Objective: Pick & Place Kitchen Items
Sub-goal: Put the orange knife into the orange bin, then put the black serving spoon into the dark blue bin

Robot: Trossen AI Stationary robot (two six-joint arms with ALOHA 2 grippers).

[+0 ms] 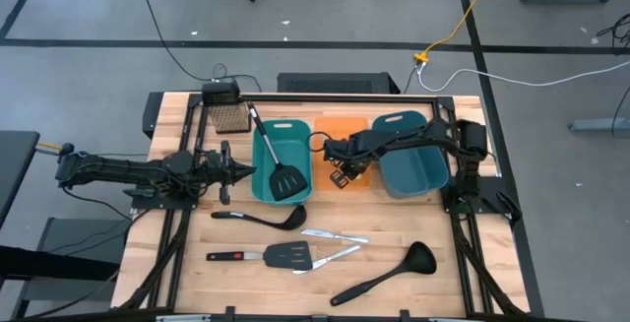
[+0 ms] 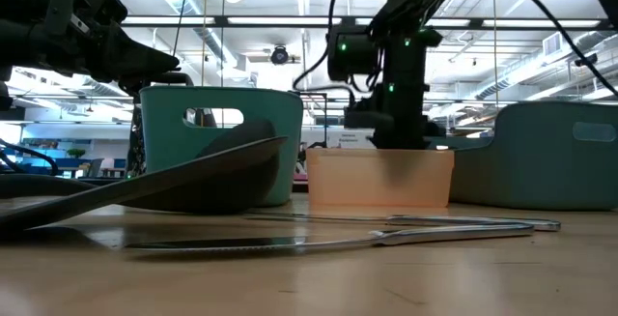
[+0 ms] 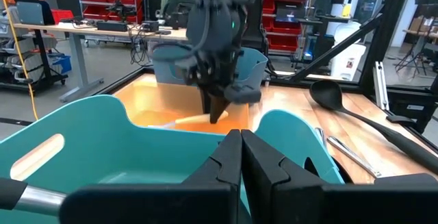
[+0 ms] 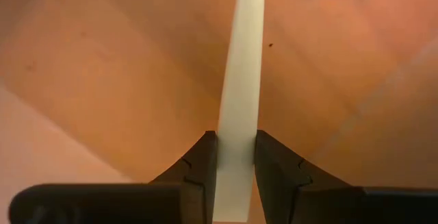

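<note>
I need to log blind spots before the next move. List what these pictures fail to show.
- Right gripper: shut on a pale handle; the item's other end runs off the right wrist view.
- Orange bin floor: high view, covered by the right arm.
- Teal bin interior: left wrist view, blocked by the shut left gripper.

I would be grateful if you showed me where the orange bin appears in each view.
High view: orange bin at centre, between the teal bins.
Low view: mid-frame, under the right gripper.
Left wrist view: beyond the teal wall.
Right wrist view: fills the frame.
Shared landmark: the right gripper.
</note>
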